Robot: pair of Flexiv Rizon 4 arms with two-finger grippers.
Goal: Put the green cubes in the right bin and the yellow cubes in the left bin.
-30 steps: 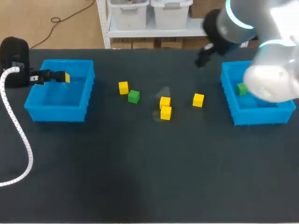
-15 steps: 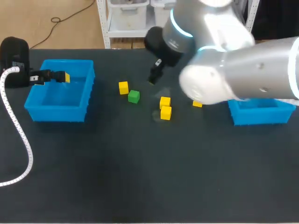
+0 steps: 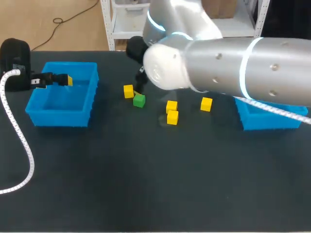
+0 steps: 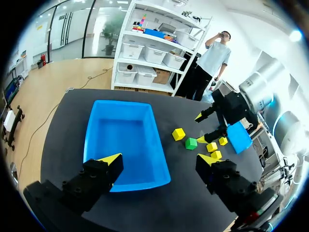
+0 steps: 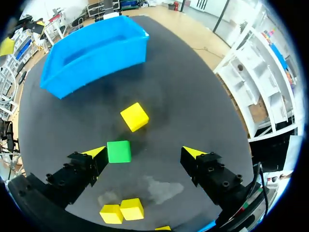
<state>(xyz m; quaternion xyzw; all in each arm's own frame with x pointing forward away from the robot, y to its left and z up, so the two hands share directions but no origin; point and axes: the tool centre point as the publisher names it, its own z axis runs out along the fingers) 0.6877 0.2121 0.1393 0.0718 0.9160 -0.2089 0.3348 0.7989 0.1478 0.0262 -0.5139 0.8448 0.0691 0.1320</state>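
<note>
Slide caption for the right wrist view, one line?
Right gripper open, green cube between its fingers near one tip, yellow cube ahead, blue bin beyond.

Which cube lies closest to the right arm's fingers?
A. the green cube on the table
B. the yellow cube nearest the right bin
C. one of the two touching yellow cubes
A: in the right wrist view the green cube sits just beside one of the right arm's fingers.

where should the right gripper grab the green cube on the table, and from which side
Come from straight above and pinch the green cube on its two opposite side faces, along the closing line of the right gripper. It lies flat, both faces look free, and the nearest yellow cube sits ahead, apart from it.
</note>
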